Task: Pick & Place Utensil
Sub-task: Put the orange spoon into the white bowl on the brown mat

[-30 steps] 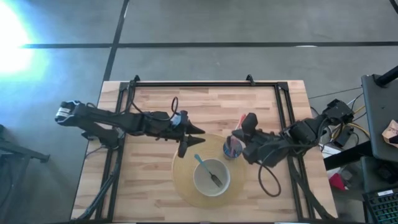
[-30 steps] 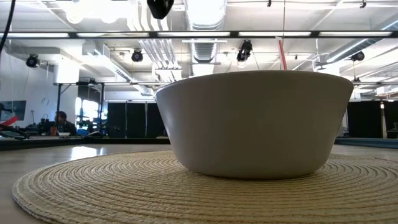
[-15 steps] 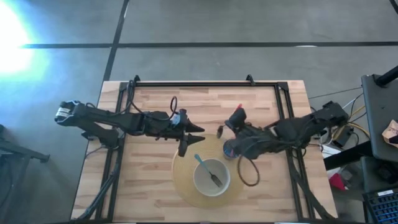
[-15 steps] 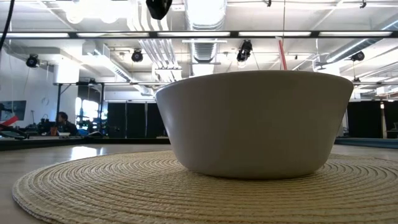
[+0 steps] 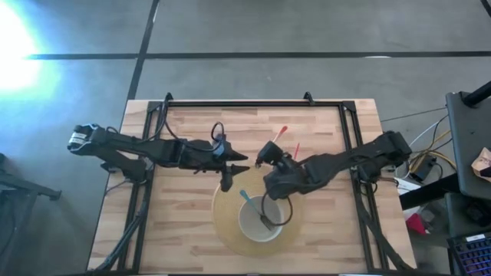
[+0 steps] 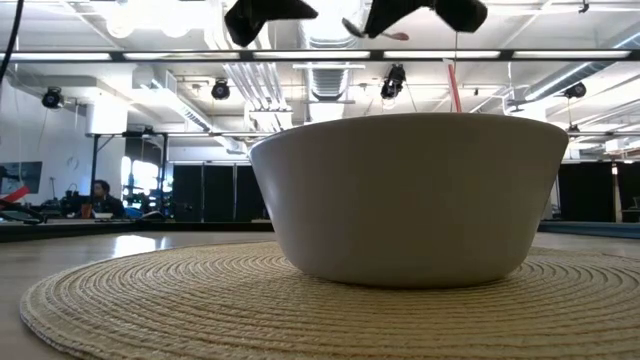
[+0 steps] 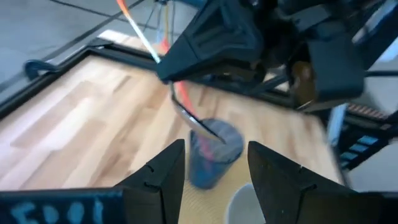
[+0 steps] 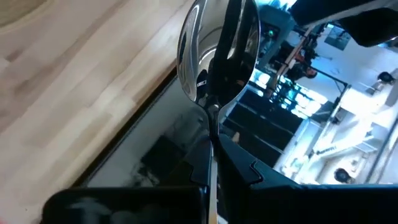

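Observation:
My right gripper (image 5: pixel 268 158) is shut on a metal spoon (image 8: pixel 217 50) with an orange handle (image 5: pixel 282 133). It hangs over the far edge of the round woven mat (image 5: pixel 226 230), just right of my left gripper (image 5: pixel 236 169). My left gripper is open, and between its fingers (image 7: pixel 214 180) the left wrist view shows the spoon above a grey-blue cup (image 7: pixel 214 152). A white bowl (image 5: pixel 261 218) stands on the mat and holds a blue-handled fork (image 5: pixel 249 201). My right arm hides the cup in the high view. My right gripper pinches the spoon between its two fingers at the thin neck (image 8: pixel 210 124) just behind the spoon's bowl. The spoon's bowl sticks out past the fingertips, and the orange handle (image 7: pixel 134 25) rises behind them. The spoon is lifted clear, slanting with its bowl end (image 7: pixel 199 124) down above the cup.
A black frame (image 5: pixel 253 102) runs along the table's far edge and both sides. Bare wood lies at the far middle (image 5: pixel 253 126) and near left (image 5: pixel 176 238). The right arm's cable loop (image 5: pixel 278 211) hangs over the white bowl.
My right gripper has swung toward the table's left and down, rolling as it went. It has carried the spoon from beside the cup to a spot close to my left gripper. Its arm now covers the cup in the high view. Bowl and fork have kept still.

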`<state>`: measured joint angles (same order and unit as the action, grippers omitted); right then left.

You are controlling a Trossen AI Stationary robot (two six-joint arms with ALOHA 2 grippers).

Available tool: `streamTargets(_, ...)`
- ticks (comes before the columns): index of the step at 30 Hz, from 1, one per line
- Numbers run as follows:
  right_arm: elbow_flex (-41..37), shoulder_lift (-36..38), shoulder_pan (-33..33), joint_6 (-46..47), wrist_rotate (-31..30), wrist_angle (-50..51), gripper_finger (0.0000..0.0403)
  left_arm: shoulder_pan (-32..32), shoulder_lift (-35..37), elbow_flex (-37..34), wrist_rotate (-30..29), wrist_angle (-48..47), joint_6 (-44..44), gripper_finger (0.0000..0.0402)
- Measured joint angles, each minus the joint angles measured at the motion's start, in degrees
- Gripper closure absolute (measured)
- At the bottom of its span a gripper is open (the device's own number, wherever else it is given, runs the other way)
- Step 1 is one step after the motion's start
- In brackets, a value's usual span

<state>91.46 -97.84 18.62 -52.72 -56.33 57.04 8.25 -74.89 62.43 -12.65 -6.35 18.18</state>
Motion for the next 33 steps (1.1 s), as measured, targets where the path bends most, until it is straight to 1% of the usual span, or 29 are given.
streamTargets(5, 0.0, -3.98, -0.14, -0.4, -4.72, -0.23, 0.0392, 0.02, -0.13, -0.63, -3.22, -3.8, -1.75, 0.0234)
streamTargets(7, -0.04, -5.93, -0.14, -1.22, -6.89, -0.24, 0.0392, 0.02, -0.17, -1.83, -4.38, -4.02, -1.94, 0.0234)
streamTargets(11, -0.04, -9.09, -0.14, -3.17, -8.95, -0.26, 0.0392, 0.02, -0.17, -4.54, -5.92, -3.21, -2.81, 0.0234)
streamTargets(18, 0.0, -12.35, -0.14, -3.05, -10.12, -0.75, 0.0392, 0.04, -0.39, -9.18, -6.81, 3.82, -2.87, 0.0234)
streamTargets(21, 0.0, -13.33, -0.14, -3.02, -11.76, -1.09, 0.0392, 0.04, -0.39, -10.3, -6.86, 5.81, -2.87, 0.0234)
streamTargets(23, 0.0, -13.59, -0.14, -2.98, -12.84, -1.78, 0.0392, 0.02, -0.39, -11.04, -6.84, 7.26, -2.85, 0.0234)
streamTargets(28, 0.02, -13.48, -0.14, -2.74, -12.93, -4.41, 0.0392, 0.0, -0.39, -13.42, -6.95, 12.93, -2.77, 0.0234)
streamTargets(33, 0.04, -12.55, -0.03, -2.83, -12.93, -6.17, 0.0392, 0.0, -0.42, -14.1, -10.59, 13.92, -1.61, 0.0234)
